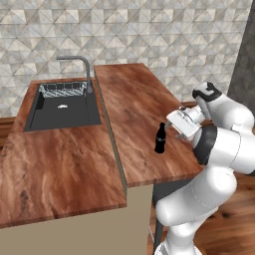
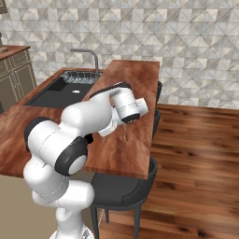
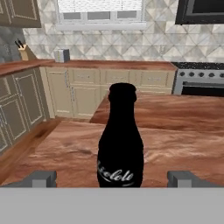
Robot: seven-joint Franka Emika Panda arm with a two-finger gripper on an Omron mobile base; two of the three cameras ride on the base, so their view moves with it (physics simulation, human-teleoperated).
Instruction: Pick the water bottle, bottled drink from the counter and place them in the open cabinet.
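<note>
Kitchen, patterned grey tile wall, reddish-brown wood counter on beige base. Bottled drink stands upright on the raised counter section, well away from its right edge and toward the front end. Slim, black, long neck; white lettering low on its body in the hand view. Gripper just beside it, level with its lower body, fingers spread wide to either side, not touching: released, nothing held. Farther left, dark sink with faucet. Black stool under counter end.
</note>
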